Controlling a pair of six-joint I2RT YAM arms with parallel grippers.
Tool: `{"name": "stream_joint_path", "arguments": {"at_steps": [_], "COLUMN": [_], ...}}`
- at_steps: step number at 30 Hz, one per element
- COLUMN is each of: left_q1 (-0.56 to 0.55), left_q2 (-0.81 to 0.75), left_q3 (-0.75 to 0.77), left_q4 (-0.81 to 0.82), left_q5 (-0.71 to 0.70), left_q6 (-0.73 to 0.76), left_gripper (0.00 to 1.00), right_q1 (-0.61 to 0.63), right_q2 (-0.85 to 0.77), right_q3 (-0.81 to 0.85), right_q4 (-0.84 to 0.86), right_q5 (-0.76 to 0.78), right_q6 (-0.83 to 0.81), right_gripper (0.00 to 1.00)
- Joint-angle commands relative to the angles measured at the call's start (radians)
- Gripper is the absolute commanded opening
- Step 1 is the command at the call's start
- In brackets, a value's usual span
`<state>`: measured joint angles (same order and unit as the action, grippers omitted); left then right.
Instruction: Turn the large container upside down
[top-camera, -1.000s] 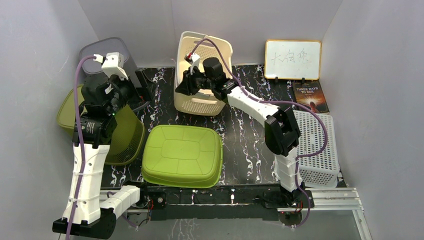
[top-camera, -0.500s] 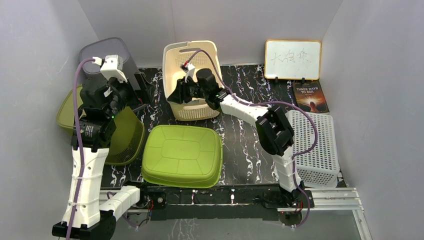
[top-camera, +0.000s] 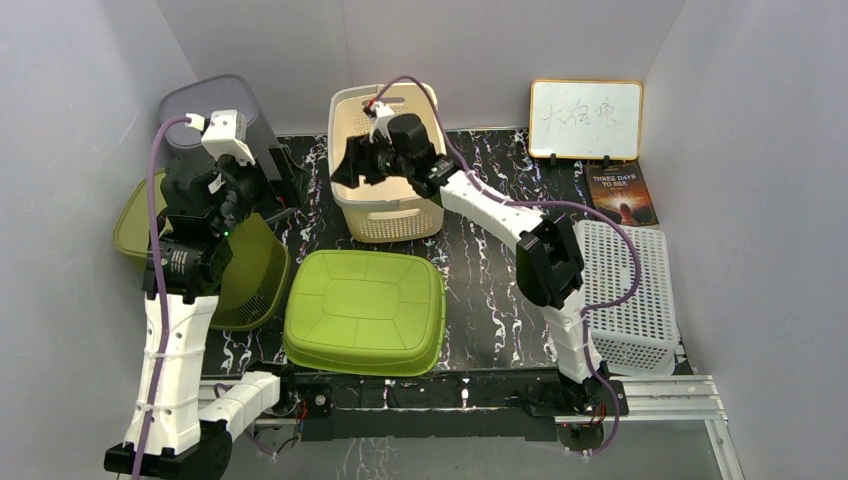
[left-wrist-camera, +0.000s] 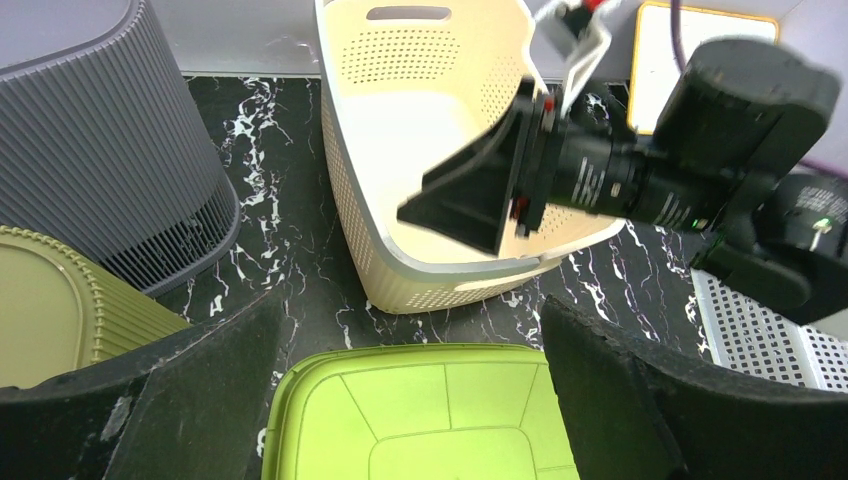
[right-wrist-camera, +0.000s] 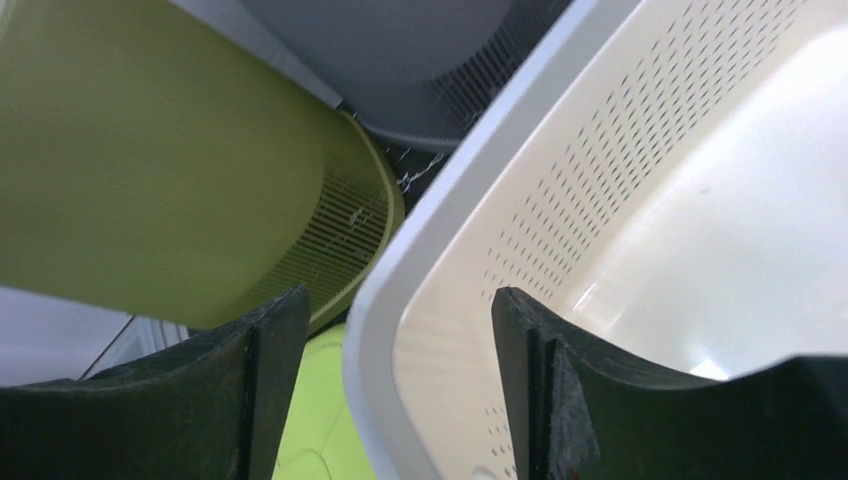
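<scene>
The large container is a cream perforated basket (top-camera: 392, 216) standing upright at the back of the table, its mouth facing up (left-wrist-camera: 420, 90). My right gripper (top-camera: 347, 172) is open at the basket's left rim. In the right wrist view the white rim (right-wrist-camera: 385, 300) runs between the fingers of my right gripper (right-wrist-camera: 400, 330), with a gap on each side. My left gripper (left-wrist-camera: 410, 350) hangs open over the back left of the table with nothing between its fingers, and it looks towards the basket.
A bright green tub (top-camera: 365, 310) lies bottom-up in front of the basket. An olive basket (top-camera: 245, 275) and a grey ribbed bin (top-camera: 210, 100) stand at the left. At the right are a white crate (top-camera: 630, 290), a book (top-camera: 622, 195) and a whiteboard (top-camera: 585, 118).
The cream basket swung from tilted, with its mouth towards the camera, to upright and shifted left. My right gripper's jaws opened off its rim. The left arm has not moved.
</scene>
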<state>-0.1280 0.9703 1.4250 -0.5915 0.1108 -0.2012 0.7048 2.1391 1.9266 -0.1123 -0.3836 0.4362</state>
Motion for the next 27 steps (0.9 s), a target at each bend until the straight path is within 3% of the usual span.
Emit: {"name": "stream_joint_path", "arguments": {"at_steps": [1, 5, 27], "left_q1": [-0.002, -0.003, -0.002], "left_q2": [0.004, 0.001, -0.040], "left_q3": [0.043, 0.052, 0.005], "left_q4": [0.006, 0.011, -0.010], "left_q5": [-0.006, 0.003, -0.017], "left_q6": [-0.002, -0.006, 0.033], "left_gripper": [0.98, 0.98, 0.98], "right_q1": [-0.004, -0.004, 0.110], "right_q2": [0.094, 0.196, 0.262], "right_q3": [0.323, 0.451, 0.410], "right_q4": [-0.196, -0.267, -0.255], "right_q5": [0.124, 0.131, 0.237], "right_q6": [-0.039, -0.005, -0.037], "right_gripper": [0.68, 0.68, 0.65]}}
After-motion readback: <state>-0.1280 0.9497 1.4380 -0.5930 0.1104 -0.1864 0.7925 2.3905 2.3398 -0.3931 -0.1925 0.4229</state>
